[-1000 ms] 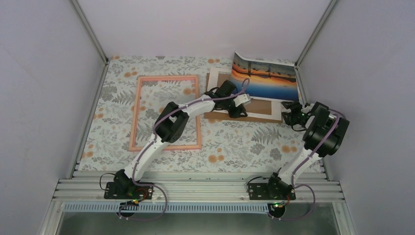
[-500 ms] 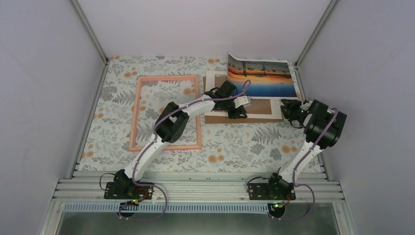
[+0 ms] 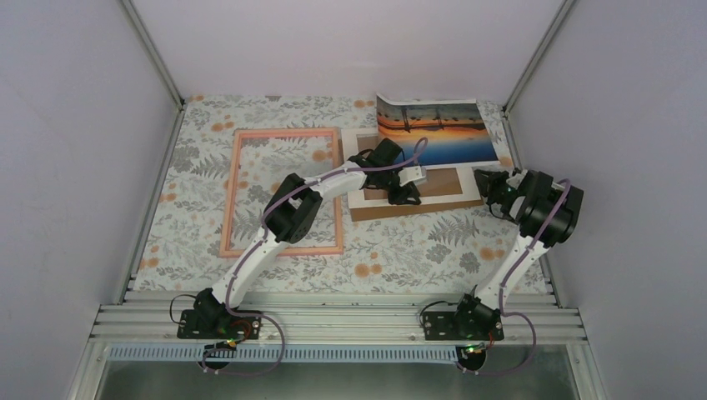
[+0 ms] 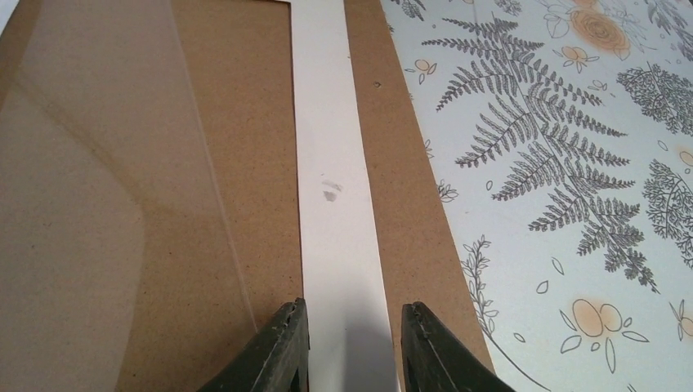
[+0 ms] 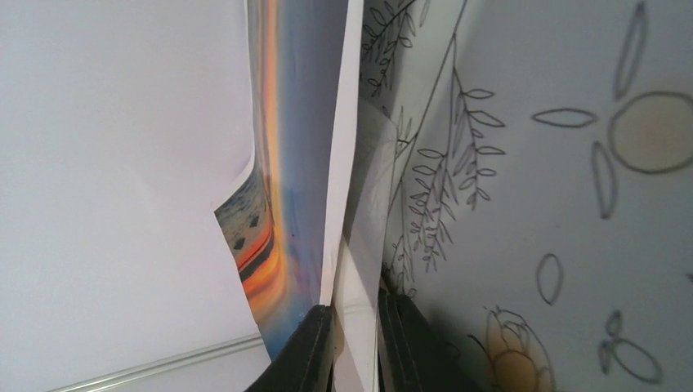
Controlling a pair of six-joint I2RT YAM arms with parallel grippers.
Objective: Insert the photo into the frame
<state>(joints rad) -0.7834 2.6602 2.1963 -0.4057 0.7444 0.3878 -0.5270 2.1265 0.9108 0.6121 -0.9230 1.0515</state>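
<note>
Left arm: reaches from its near-edge base diagonally across the frame's right side to the far centre. The left gripper [image 3: 406,187] points down at the brown backing board [image 3: 417,206]. In the wrist view its jaws stand partly apart, one finger on each side of a strip of the white mat [image 4: 331,163], which lies flat on the board. No grip is evident.

Right arm: rises along the right side and folds at the elbow close to the right wall. The right gripper [image 3: 492,185] is turned left towards the far right corner. In the wrist view the jaws are nearly together, but not yet closed on the white edge between them.

Photo [image 3: 429,129]: at the far right, raised off the table and curled, picture side facing the camera. It shows an orange band over blue water. Its far edge stands near the back wall, and its near right corner is at the right gripper.

Frame [image 3: 231,192]: pink, lying flat at left centre, well apart from the photo. The floral table cover [image 3: 400,250] shows through its middle.

Clearances: the board and mat lie between the frame and the photo, with the board's left edge just beside the frame's right rail. The right and far walls are close to the photo.
</note>
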